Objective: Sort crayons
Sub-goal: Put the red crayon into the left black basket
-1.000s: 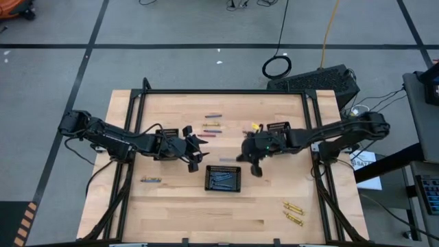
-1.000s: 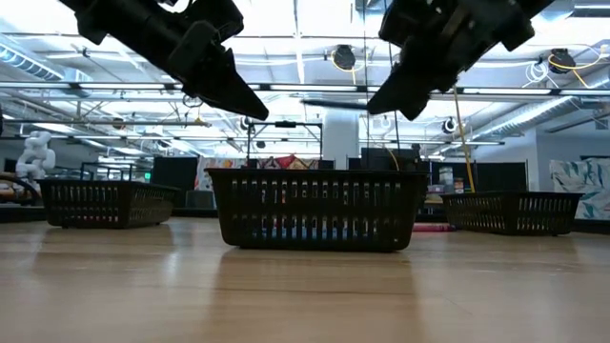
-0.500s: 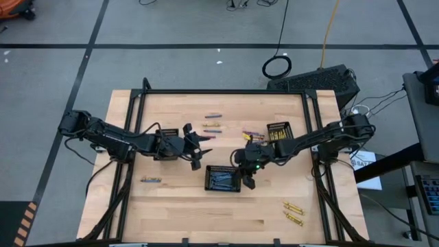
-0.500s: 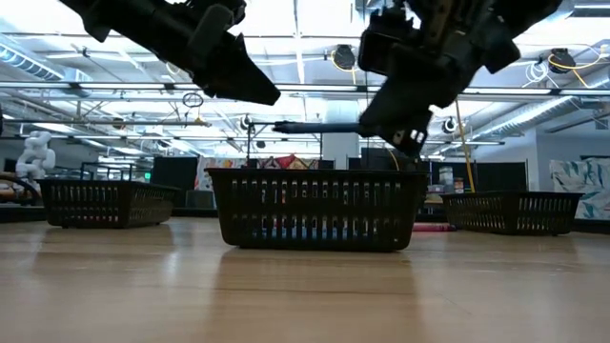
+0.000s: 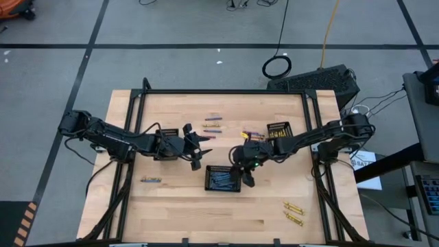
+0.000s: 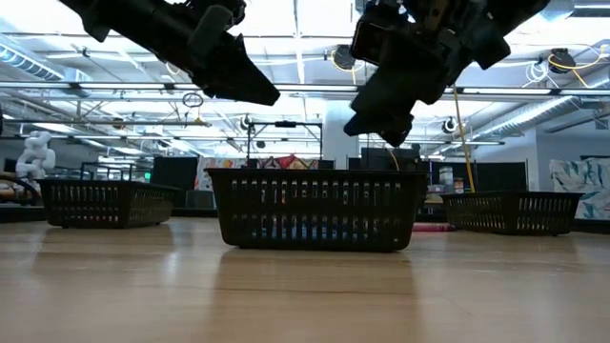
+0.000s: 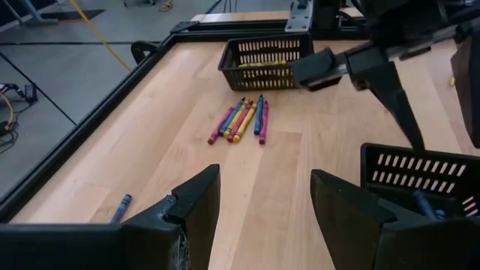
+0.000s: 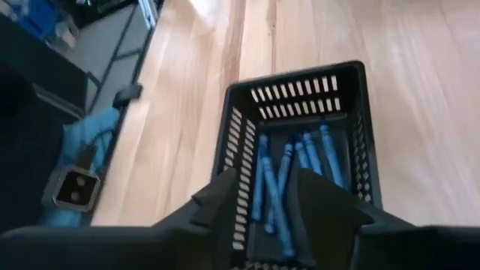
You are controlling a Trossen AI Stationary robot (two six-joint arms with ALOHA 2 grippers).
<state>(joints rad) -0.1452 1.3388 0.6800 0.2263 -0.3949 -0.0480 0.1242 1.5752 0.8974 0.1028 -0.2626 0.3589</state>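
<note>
Crayons (image 8: pixel 289 176) of the blue kind lie together inside the black basket (image 5: pixel 223 178) at the middle of the table (image 5: pixel 171 206), and this is where you have your right gripper (image 5: pixel 245 175) now. One second ago this gripper was farther back, near the small yellow basket (image 5: pixel 277 129), with its fingers pressed together. Now it hangs over the right end of the blue basket, and in its wrist view the two dark fingers stand apart with the blue sticks visible between them and nothing held. I judge from this that you have just released one blue crayon into its basket, so one more piece is sorted; I cannot see the crayon itself falling.

Your left gripper (image 5: pixel 197 146) waits above the table, to the left of the basket and a little behind it, with its fingers wide apart and empty. It has risen slightly in this second.

Much work remains. A mixed bundle (image 7: pixel 241 118) of pink, yellow, blue and orange crayons lies on the table just to the left of the yellow basket. More loose crayons (image 5: pixel 212 122) lie toward the far edge, a blue one and a yellow one lie together on the left side, and two yellow ones (image 5: pixel 293 211) lie near the right front corner. Probably your next move is to lift the right gripper clear of the basket rim and go back to the mixed bundle.
</note>
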